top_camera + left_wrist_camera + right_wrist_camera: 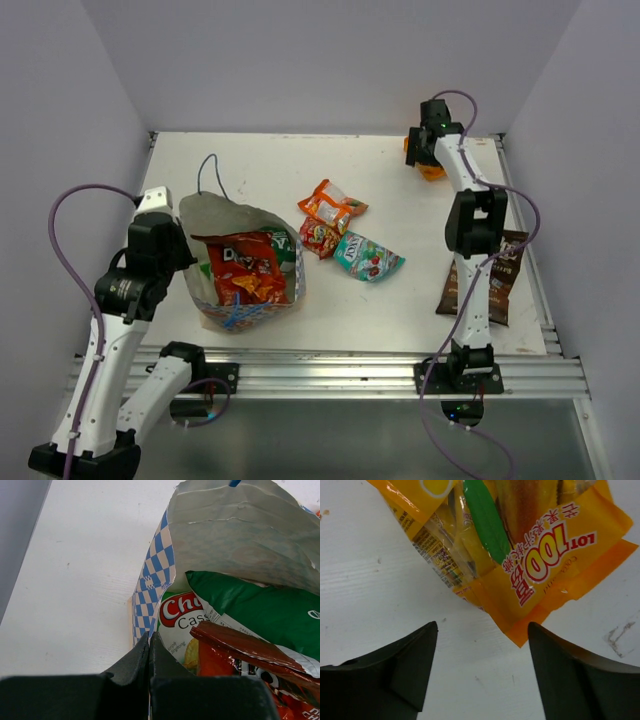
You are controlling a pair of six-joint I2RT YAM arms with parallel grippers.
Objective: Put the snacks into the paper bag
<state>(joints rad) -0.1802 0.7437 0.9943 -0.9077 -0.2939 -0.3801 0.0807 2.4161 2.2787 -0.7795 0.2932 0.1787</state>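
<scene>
Right gripper (482, 630) fingers loom black at the bottom of their wrist view, spread wide with nothing between them, over the far right corner of the table (400, 315). Just ahead lies the yellow packet (540, 555), its sealed lower corner reaching toward the gap.

Bag (212, 215) next: it sits on the left, mouth gaping, a red packet (245, 272) and a green packet (260, 610) poking out of it. Left gripper (149, 636) is pressed together at the bag's left rim; whether paper is nipped between the fingers I cannot tell. A brown packet lies by the right edge, partly behind the right arm (470, 225). Mid-table, apart from the bag, sit a teal packet (368, 258), an orange packet (332, 205) and a small red packet (318, 238), touching one another.

Judging by the foil, the yellow packet is light, soft and slick, and its contents could crush; the flat sealed edge looks the safest place to pinch.
</scene>
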